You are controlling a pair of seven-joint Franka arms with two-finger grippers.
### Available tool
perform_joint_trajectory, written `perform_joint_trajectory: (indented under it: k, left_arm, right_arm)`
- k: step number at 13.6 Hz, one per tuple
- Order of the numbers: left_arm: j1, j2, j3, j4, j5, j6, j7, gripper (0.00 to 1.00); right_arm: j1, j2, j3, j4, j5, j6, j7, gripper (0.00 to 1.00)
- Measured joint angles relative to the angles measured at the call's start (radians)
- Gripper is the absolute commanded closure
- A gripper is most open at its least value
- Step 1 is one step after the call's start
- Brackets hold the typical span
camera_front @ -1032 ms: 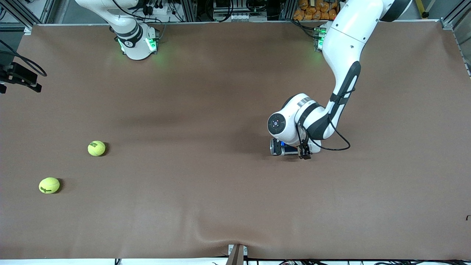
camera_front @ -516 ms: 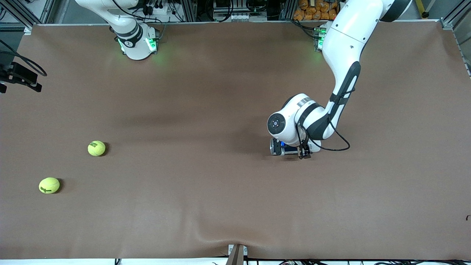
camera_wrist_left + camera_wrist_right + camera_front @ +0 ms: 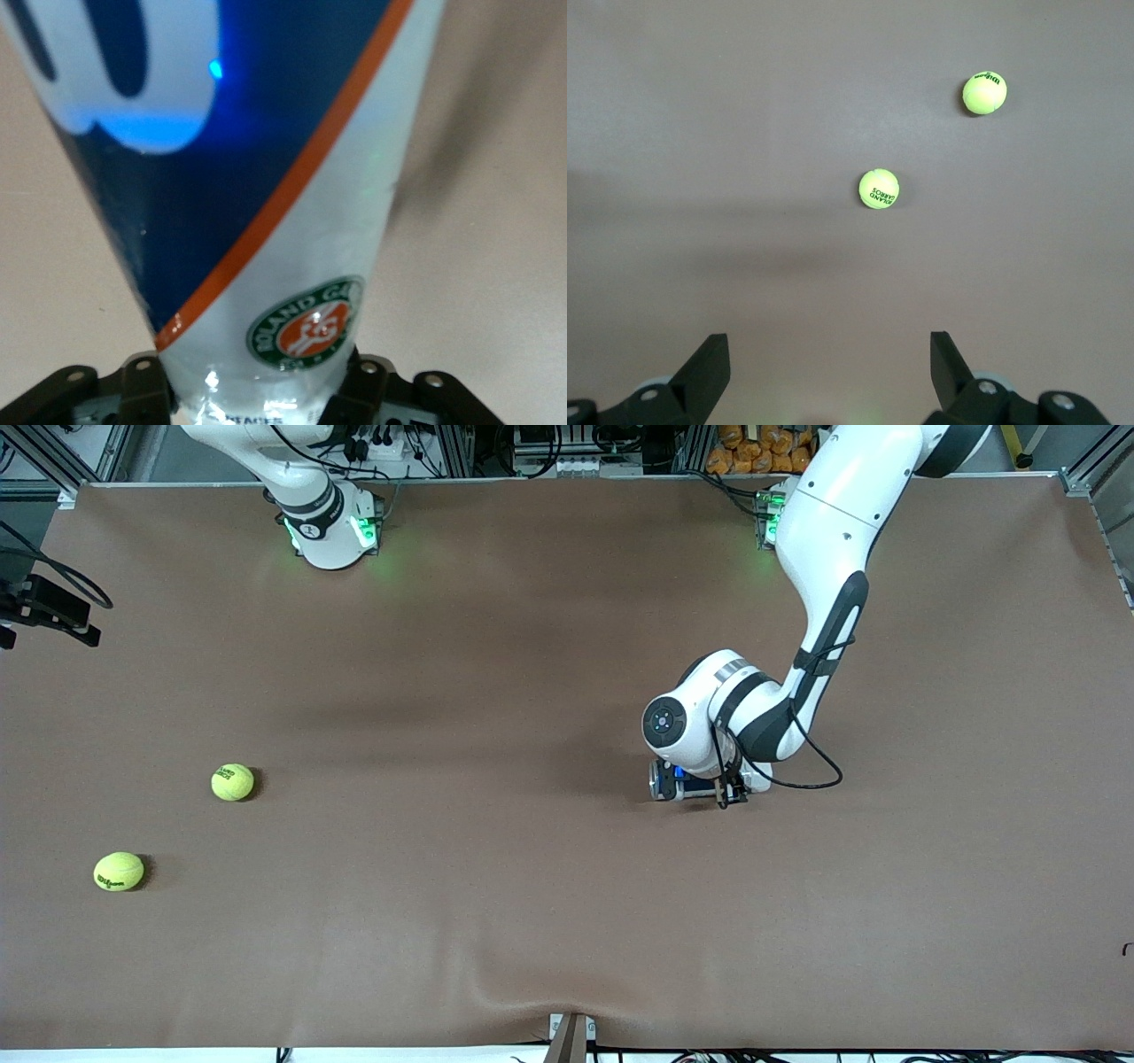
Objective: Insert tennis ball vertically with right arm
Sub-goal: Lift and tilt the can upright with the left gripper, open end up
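The left arm enters at the upper right of the front view, runs down from its base at the top edge, bends at an elbow and folds back toward the frame's middle, so that its wrist sits just right of centre. The left gripper points down at the table and is clamped on a ball canister, of which only a grey end and a strip of blue show under the wrist. In the left wrist view the canister fills most of the frame: a clear tube with a dark blue label, an orange stripe running diagonally and a round green and orange badge at lower centre. The black fingers press against it on both sides at the bottom edge of that frame.

The right arm shows only at the upper left of the front view, where its base glows green, and it waits there. In the right wrist view the right gripper hangs high over bare brown table, its two black fingers spread wide with nothing between them.

Two tennis balls lie at the lower left of the front view. One tennis ball sits left of centre; the Wilson ball lies lower and closer to the left edge. Both appear in the upper right part of the right wrist view, well apart from each other and from the canister.
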State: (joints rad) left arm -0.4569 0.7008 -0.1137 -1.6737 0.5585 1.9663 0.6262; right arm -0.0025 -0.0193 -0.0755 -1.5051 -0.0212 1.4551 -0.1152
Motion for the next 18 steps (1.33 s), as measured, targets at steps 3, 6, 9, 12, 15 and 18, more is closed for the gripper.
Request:
perform_joint_trajectory:
  k: [3, 6, 9, 12, 15, 18]
  left_arm:
    - [-0.002, 0.000, -0.003, 0.015, 0.000, 0.013, 0.000, 0.38]
    - [-0.005, 0.000, -0.020, 0.067, -0.023, 0.014, -0.001, 0.38]
    - [-0.011, -0.001, -0.035, 0.126, -0.050, 0.021, -0.001, 0.39]
    - [-0.017, -0.002, -0.065, 0.160, -0.096, 0.134, -0.007, 0.40]
    - [-0.018, -0.003, -0.089, 0.171, -0.193, 0.341, -0.035, 0.40]
    - [-0.021, -0.004, -0.102, 0.185, -0.298, 0.550, -0.084, 0.40]
  right_arm:
    - [0.000, 0.000, 0.000, 0.000, 0.000, -0.001, 0.000, 0.00]
    - [0.000, 0.000, 0.000, -0.001, 0.000, -0.001, 0.000, 0.00]
    - [0.000, 0.000, 0.000, -0.001, 0.000, -0.001, 0.000, 0.00]
    - [0.000, 0.000, 0.000, -0.002, 0.000, -0.001, 0.000, 0.00]
    - [0.000, 0.000, 0.000, -0.003, 0.000, -0.001, 0.000, 0.00]
    - [0.000, 0.000, 0.000, -0.003, 0.000, -0.001, 0.000, 0.00]
